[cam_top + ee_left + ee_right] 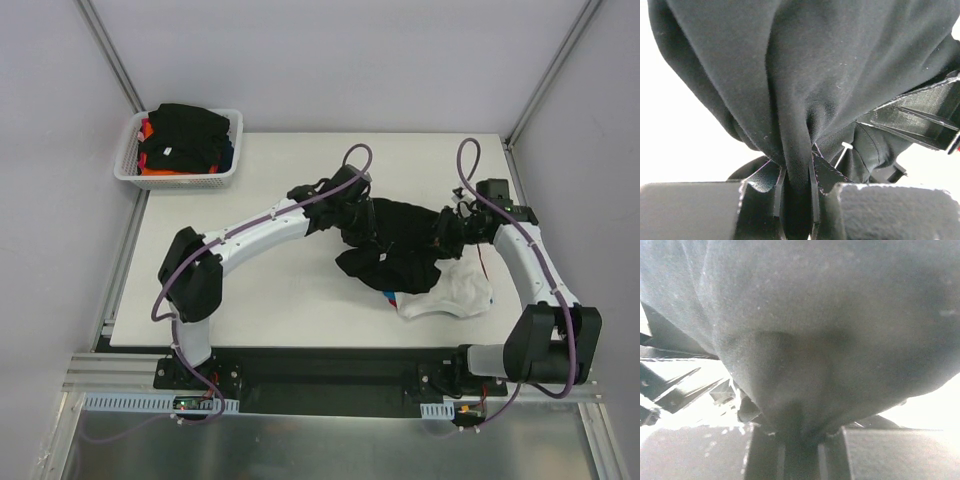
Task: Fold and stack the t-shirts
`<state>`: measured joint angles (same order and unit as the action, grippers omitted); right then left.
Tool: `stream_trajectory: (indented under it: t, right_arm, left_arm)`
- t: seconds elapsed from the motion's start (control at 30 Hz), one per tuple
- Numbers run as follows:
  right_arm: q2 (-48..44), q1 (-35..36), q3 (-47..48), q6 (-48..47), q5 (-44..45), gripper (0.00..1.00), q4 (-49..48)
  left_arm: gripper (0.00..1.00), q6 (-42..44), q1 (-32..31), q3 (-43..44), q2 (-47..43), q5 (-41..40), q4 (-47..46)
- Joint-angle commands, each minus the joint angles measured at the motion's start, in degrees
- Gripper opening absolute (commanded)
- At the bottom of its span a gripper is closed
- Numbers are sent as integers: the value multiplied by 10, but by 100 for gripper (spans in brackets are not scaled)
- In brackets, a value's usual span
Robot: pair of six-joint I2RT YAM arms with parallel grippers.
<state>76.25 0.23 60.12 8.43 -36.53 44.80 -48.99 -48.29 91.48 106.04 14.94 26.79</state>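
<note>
Basket [176,181] first: white mesh, parked at the table's far left corner and piled with shirts [185,135]. They're mostly black on top, with orange and red peeking out at the side. Table [260,300] itself is plain white.

Moving right, the left arm [260,228] reaches diagonally toward the middle, and the left gripper [350,203] is pinched tight on a bunched fold of the black t-shirt [395,240]. The wrist view makes that super obvious: the cloth is squeezed right between the two fingers [825,177] and hangs in front of the camera like a curtain.

The shirt itself is a crumpled heap around mid-table, a bit right of centre, held at both ends. At its near edge a little blue and red cloth [390,297] pokes out. Just right of that a white t-shirt [450,293] lies rumpled on the table, partly tucked under the black one.

Far right, the right gripper [448,228] is clamped on the other end of the black shirt. Its wrist camera is blurry but shows dark fabric pulled down between the nearly closed fingers [762,450].
</note>
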Motion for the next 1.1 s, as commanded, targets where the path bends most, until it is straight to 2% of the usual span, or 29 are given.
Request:
stream_trajectory:
  t: [0.0,0.2,0.43,0.67,0.9,1.07]
  right_arm:
    - [-15,-70,33,-53,30,1,55]
    - [-7,-115,43,-81,27,1,95]
    - [0,-181,40,-99,-22,1,102]
    - [20,-199,47,-45,-43,1,47]
    - [58,-237,83,-15,-69,1,42]
    - [59,-243,125,-67,1,1,130]
  left_arm:
    - [0,-28,-7,24,20,-29,71]
    - [0,-39,-53,65,72,-11,71]
    - [0,-31,-88,120,120,-2,71]
    - [0,-39,-92,130,147,-42,71]
    - [0,-62,-95,128,168,-52,69]
    - [0,-62,-94,148,192,-49,67]
